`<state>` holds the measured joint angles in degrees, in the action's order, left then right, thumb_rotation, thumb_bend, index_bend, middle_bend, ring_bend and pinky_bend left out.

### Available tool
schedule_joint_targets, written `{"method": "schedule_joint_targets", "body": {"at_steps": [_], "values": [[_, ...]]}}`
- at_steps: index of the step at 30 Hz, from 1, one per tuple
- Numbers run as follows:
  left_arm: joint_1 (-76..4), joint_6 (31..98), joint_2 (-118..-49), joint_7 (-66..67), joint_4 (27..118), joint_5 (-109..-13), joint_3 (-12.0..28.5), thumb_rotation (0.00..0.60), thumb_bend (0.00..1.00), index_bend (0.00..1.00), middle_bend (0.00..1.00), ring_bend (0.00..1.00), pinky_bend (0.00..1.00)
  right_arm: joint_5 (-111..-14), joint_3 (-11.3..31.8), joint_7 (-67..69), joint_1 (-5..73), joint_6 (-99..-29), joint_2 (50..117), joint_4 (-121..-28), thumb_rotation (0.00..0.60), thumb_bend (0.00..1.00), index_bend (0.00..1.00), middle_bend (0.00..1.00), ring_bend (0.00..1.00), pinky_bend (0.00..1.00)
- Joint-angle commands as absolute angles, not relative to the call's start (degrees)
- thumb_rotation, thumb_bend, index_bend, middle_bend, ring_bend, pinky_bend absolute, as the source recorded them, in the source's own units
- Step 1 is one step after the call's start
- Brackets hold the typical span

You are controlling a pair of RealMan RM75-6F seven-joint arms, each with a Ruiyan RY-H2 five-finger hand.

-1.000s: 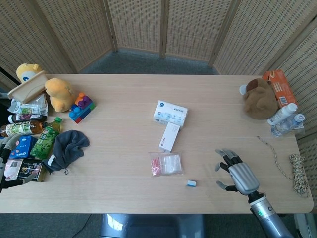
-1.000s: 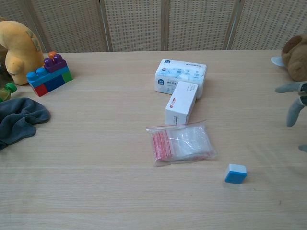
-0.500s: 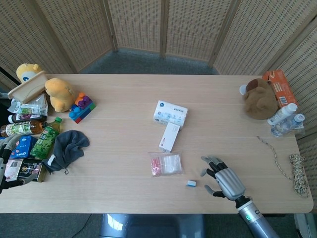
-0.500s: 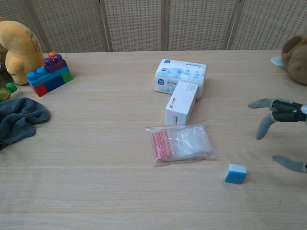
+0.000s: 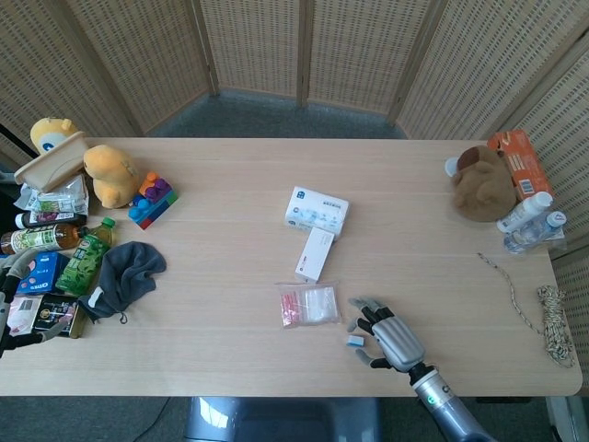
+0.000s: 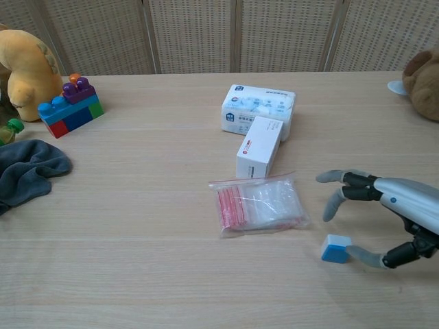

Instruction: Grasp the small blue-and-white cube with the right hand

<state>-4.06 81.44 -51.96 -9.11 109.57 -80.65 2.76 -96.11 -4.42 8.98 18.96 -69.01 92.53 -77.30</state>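
Note:
The small blue-and-white cube (image 6: 336,248) (image 5: 355,340) lies on the table near the front edge, just right of a clear zip bag. My right hand (image 6: 384,212) (image 5: 390,338) hovers beside it on the right, fingers spread open; the thumb tip reaches the cube's right side, while the other fingers arch above and behind it. The hand holds nothing. My left hand (image 5: 11,308) rests far left at the table's edge, by the clutter, and its hold cannot be made out.
A clear zip bag with red contents (image 6: 259,204) lies just left of the cube. Behind it stand a white box (image 6: 259,147) and a tissue pack (image 6: 258,107). A brown plush (image 5: 480,184), bottles and a rope (image 5: 552,313) sit right; toys, a grey cloth (image 5: 124,272) left.
My right hand has moved left across the table from the right edge, ending with its open fingers around the cube's right side. The cube has not moved.

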Motion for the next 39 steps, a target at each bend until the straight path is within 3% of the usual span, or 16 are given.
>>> {"method": "schedule_joint_targets", "body": {"at_steps": [1,39], "values": [[-4.08,81.44,-51.98,-9.08,109.56,-80.67,2.76,0.6,0.0,0.03,0.0,0.0,0.0,-95.58,-4.28,8.89,19.17,-68.58,93.35,-76.72,0.6,0.35,0.34,0.0,0.0,0.0],[-4.09,81.21,-52.06,-8.89,109.54,-80.5,2.68,0.6,0.0,0.03,0.0,0.0,0.0,-89.45,-3.18,8.17,16.86,-69.36,97.08,-74.25,0.6,0.36,0.3,0.0,0.0,0.0]]}}
